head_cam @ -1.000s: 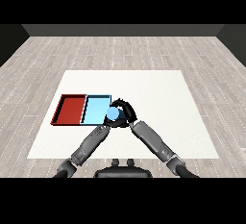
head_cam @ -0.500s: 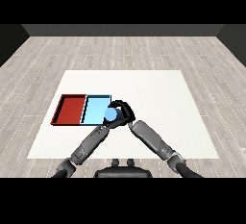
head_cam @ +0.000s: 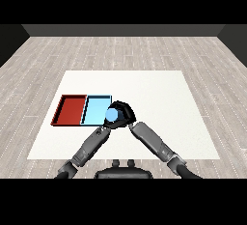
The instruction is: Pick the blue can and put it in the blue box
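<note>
Left to right, you have the red tray (head_cam: 70, 110) and beside it, touching, the light blue tray (head_cam: 94, 110), both on the white table (head_cam: 159, 98). The blue can (head_cam: 112, 115) sits at the blue tray's right edge, held above the rim in your right hand (head_cam: 123, 113), whose fingers curl round it; judged as carried there for release into the tray. Your left hand (head_cam: 103, 128) lies just below the can; its finger state cannot be told. Both forearms converge toward the can, the right angled in from the lower right.
</note>
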